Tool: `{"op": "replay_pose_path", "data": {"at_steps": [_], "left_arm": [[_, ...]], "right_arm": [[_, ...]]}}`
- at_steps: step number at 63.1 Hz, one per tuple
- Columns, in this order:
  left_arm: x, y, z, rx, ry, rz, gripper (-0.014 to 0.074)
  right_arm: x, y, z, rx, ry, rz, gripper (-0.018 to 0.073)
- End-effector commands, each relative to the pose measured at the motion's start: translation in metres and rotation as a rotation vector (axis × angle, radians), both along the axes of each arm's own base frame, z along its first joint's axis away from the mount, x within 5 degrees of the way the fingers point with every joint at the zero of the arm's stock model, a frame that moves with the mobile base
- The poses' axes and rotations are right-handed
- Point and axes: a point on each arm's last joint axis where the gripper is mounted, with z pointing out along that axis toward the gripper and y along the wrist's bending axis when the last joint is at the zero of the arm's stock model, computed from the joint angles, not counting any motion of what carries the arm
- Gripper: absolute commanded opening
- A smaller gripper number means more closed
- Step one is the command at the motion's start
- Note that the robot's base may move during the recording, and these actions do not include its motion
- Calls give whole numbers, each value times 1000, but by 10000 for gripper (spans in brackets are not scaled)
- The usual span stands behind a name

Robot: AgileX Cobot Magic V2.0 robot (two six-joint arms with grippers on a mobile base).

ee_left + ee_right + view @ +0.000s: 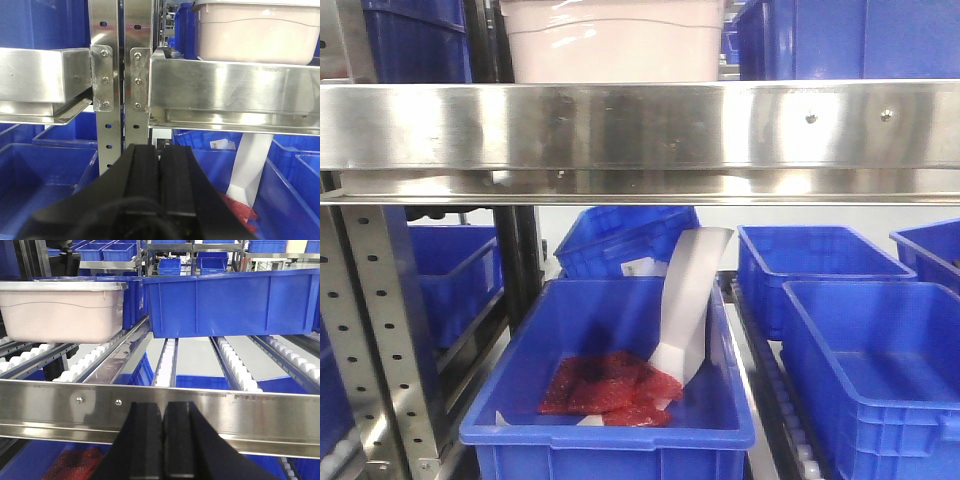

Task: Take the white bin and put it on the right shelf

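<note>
Both hands were shut tight and held nothing. The left hand [161, 165] sat low, under the shelf rail [225, 85], with the white bin [257, 32] up above it and off to its right. The right hand [162, 415] sat higher, in front of the same rail, and the bin was up and to its left, resting on the white rollers [95, 360].

With shut hands, they could only bump the bin and push it back along the rollers. A hand rising straight up might hit the rail. The blue crate [230, 302] stood near the bin, so a wide reach could knock it.
</note>
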Motion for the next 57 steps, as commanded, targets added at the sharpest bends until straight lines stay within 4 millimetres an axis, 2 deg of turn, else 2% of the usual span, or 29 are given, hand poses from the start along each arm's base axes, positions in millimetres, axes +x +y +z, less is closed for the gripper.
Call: {"op": "replay_pose_path", "data": {"at_steps": [1,15,24,32,47,57], "left_arm": [[-1,1,9,-18,-94,2,-117],[-1,1,9,-18,-94,2,-117],[-1,1,9,-18,-94,2,-117],[-1,1,9,-18,-94,2,-117],[-1,1,9,-18,-94,2,-117],[-1,1,9,-18,-94,2,-117]], "right_arm": [[-1,-3,15,14,-84,-37,68],[-1,-3,14,7,-83,-38,68],[0,-8,7,-91,-54,-85,68],[-2,-11,-12,-93,-75,-124,68],[-9,-10,-70,-53,-143,-120,68],[-14,-10,-97,-33,-154,-122,68]]}}
